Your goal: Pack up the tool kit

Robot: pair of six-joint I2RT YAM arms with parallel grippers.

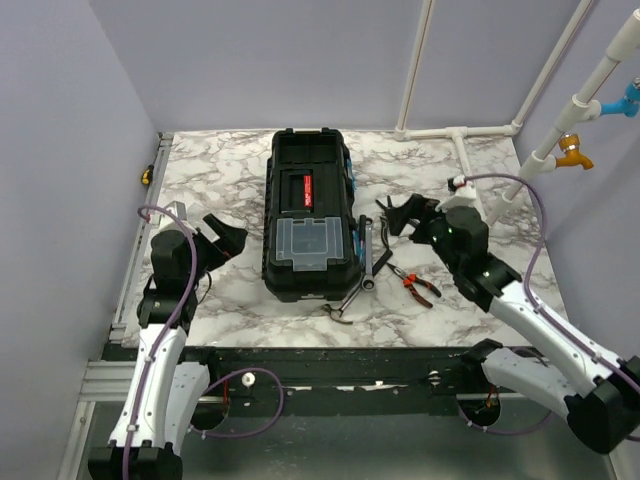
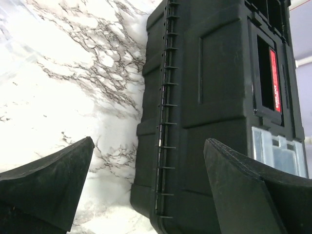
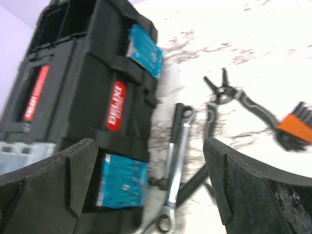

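Observation:
The black tool kit box [image 1: 310, 215] lies closed mid-table, with a red label plate [image 1: 303, 190] and a clear-lidded compartment [image 1: 308, 243] on top. Right of it lie a silver wrench [image 1: 370, 255], orange-handled pliers [image 1: 418, 285] and a hammer [image 1: 340, 305]. My left gripper [image 1: 228, 235] hovers open just left of the box; its wrist view shows the box's side wall [image 2: 209, 107] between the spread fingers [image 2: 48, 185]. My right gripper [image 1: 403, 213] is open above the tools; the wrench [image 3: 176, 165] and pliers [image 3: 243, 100] show beneath it, beside the box's blue latches [image 3: 145, 48].
The marble table [image 1: 210, 170] is walled in by lilac panels on the left and back. White pipes [image 1: 470, 135] run along the back right corner. A black rail [image 1: 330, 360] borders the near edge by the arm bases.

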